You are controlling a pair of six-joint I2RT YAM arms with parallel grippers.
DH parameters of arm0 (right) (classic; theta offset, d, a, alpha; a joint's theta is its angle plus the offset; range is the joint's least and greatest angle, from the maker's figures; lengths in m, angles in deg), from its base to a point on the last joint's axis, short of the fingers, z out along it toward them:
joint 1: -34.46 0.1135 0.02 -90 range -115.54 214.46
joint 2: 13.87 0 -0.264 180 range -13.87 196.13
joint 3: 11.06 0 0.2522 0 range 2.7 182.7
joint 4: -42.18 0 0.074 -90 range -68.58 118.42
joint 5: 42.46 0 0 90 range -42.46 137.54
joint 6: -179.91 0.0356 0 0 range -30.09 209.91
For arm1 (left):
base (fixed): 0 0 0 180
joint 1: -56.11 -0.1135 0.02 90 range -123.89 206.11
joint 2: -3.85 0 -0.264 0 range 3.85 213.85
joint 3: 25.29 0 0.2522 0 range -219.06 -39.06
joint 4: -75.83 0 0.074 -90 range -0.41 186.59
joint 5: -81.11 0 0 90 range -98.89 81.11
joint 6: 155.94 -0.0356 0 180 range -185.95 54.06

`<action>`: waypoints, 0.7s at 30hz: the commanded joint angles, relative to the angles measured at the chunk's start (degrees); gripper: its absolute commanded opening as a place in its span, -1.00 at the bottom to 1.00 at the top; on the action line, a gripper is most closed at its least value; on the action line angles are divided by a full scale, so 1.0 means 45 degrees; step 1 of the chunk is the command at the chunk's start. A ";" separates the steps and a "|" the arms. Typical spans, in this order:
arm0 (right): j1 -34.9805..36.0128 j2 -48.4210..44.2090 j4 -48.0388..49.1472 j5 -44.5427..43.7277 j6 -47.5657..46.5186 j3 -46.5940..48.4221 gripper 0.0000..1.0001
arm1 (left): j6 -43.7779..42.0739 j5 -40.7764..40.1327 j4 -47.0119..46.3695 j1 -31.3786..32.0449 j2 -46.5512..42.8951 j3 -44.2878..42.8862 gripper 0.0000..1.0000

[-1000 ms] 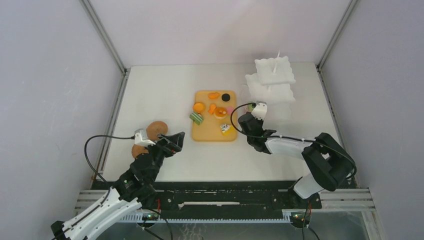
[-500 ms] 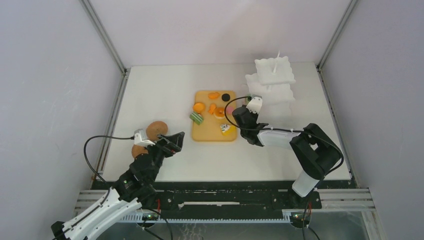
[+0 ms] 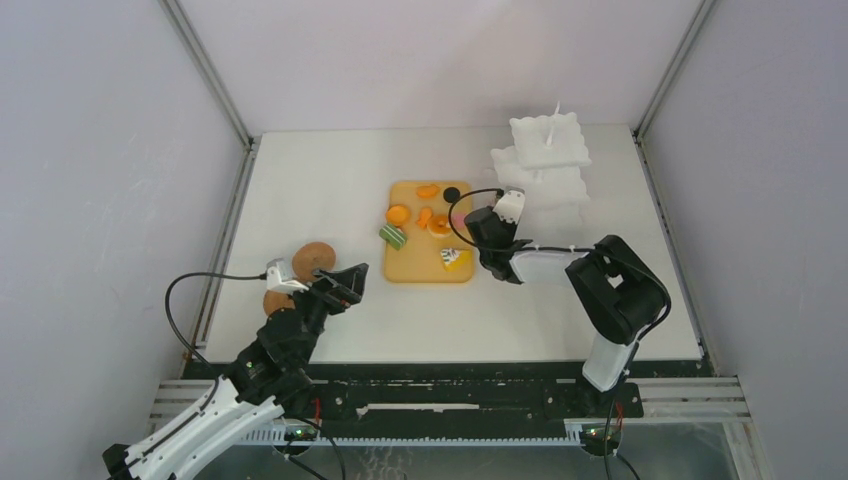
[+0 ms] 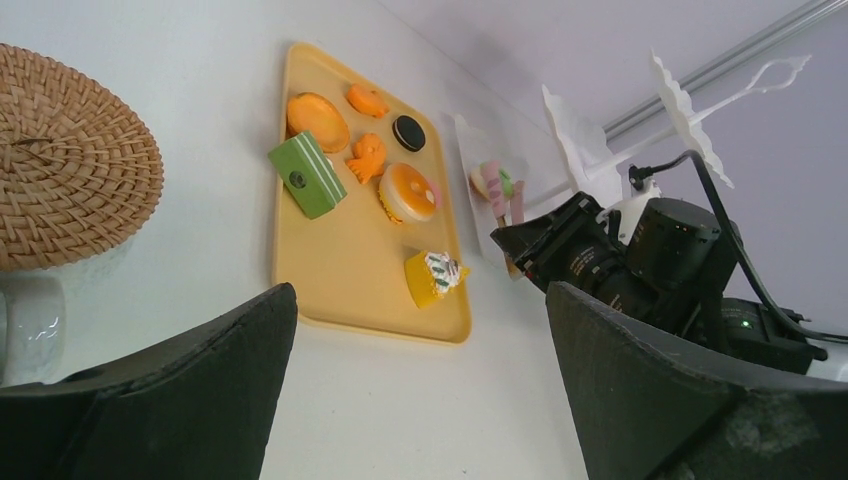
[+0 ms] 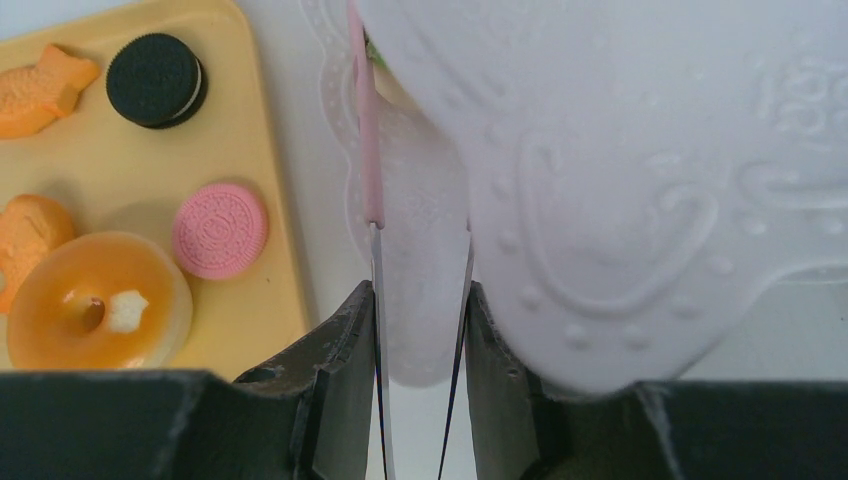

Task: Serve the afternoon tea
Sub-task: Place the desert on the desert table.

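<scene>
White tabletop w/ pale lilac-grey walls on 3 sides, alu corner posts at back, black rail along near edge, even soft light.

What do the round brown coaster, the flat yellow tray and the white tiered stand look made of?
Round brown coaster: woven rattan or straw, matte; coiled braiding shows. Flat yellow tray: probably smooth plastic, maybe painted wood; even colour, rounded raised rim. White tiered stand: likely moulded plastic, satin; embossed dots and scrolls.
</scene>
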 commanded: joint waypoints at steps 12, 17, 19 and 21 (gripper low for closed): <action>-0.0392 0.1027 -0.0605 0.0430 -0.0157 0.1920 -0.37 | -0.0220 -0.0175 -0.0713 -0.0057 0.0228 0.0269 0.98; -0.0457 0.1091 -0.0636 0.0623 -0.0090 0.1921 -0.15 | -0.0201 -0.0194 -0.0760 -0.0034 0.0285 0.0279 0.98; -0.0457 0.1126 -0.0714 0.0646 -0.0001 0.1925 -0.12 | -0.0201 -0.0180 -0.0805 -0.0058 0.0322 0.0279 0.98; -0.0457 0.1159 -0.0787 0.0661 0.0072 0.1921 -0.08 | -0.0201 -0.0151 -0.0815 -0.0058 0.0364 0.0250 0.98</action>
